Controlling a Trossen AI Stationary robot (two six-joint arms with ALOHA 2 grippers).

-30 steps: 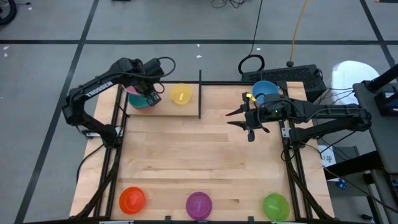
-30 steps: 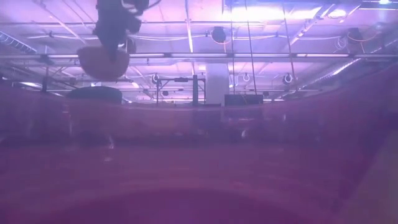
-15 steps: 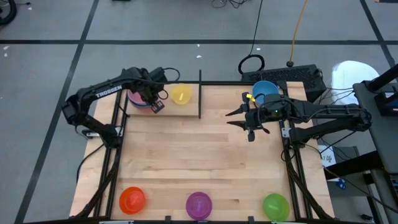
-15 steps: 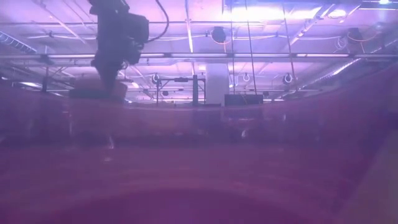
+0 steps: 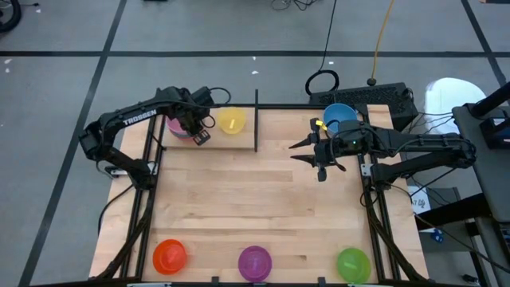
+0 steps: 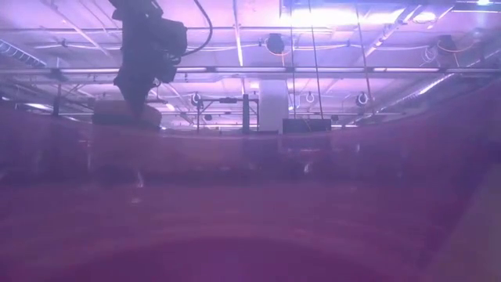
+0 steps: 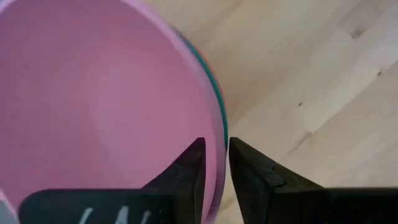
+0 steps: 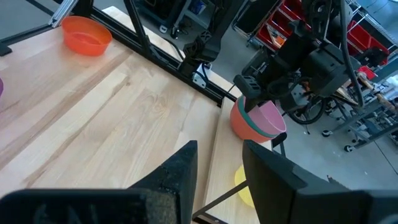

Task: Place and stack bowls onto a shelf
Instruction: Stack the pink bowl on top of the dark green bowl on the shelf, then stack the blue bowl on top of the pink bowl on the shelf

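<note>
My left gripper [image 5: 188,127] is at the far left end of the shelf [image 5: 283,118], opening around the pink bowl's rim. The pink bowl [image 7: 93,93] sits nested in a teal bowl [image 7: 217,98]. The right wrist view shows this stack [image 8: 257,122] with a red bowl at its base. A yellow bowl [image 5: 232,121] rests on the shelf left of the black divider [image 5: 256,119], and a blue bowl [image 5: 340,115] stands to the right of it. My right gripper [image 5: 317,151] hovers open beside the blue bowl, touching nothing. My left gripper is letting go of the pink bowl's rim [image 7: 219,146], one finger [image 7: 189,168] inside the bowl and one finger [image 7: 249,171] outside it. The fingers come from above, pointing down. The bowl sits upright, nested in the teal bowl below.
An orange bowl [image 5: 170,255], a purple bowl [image 5: 255,261] and a green bowl [image 5: 353,263] stand along the table's near edge. Black frame rods run along both sides of the table. The tabletop's middle [image 5: 255,191] is bare wood.
My left gripper has come down with the pink bowl. The pink bowl, held above the stack a second ago, now sits nested in the teal bowl. The right arm has kept still.
</note>
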